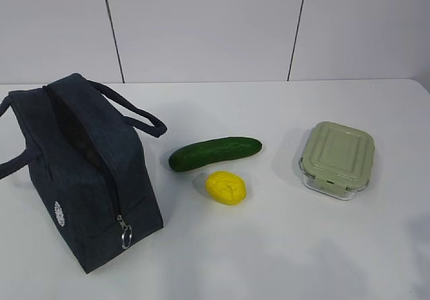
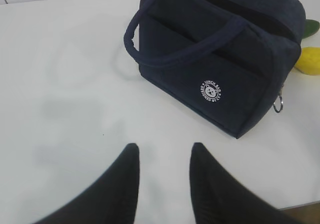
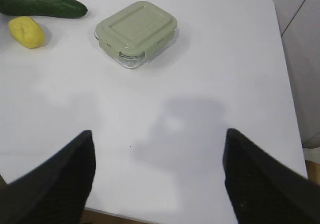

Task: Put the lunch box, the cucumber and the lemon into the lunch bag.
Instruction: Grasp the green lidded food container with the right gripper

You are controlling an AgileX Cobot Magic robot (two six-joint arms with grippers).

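Both claws hang empty over bare table. Left gripper (image 2: pixel 164 156): fingers slightly apart, nothing between them, bag (image 2: pixel 220 48) at 1 o'clock. Right gripper (image 3: pixel 157 149): spread wide, box (image 3: pixel 136 32) at 12, well apart.

From outside I see the table (image 1: pixel 269 260) white and smooth. Bag (image 1: pixel 84 172) at 9, dark fabric, boxy, zipper ring (image 1: pixel 125 233) hanging at its near end. Cucumber (image 1: pixel 213 152) glossy, curved; lemon (image 1: pixel 226 187) dimpled, just beside it. Box (image 1: pixel 337 159) at 3, ribbed green lid over clear glass, open room all round.
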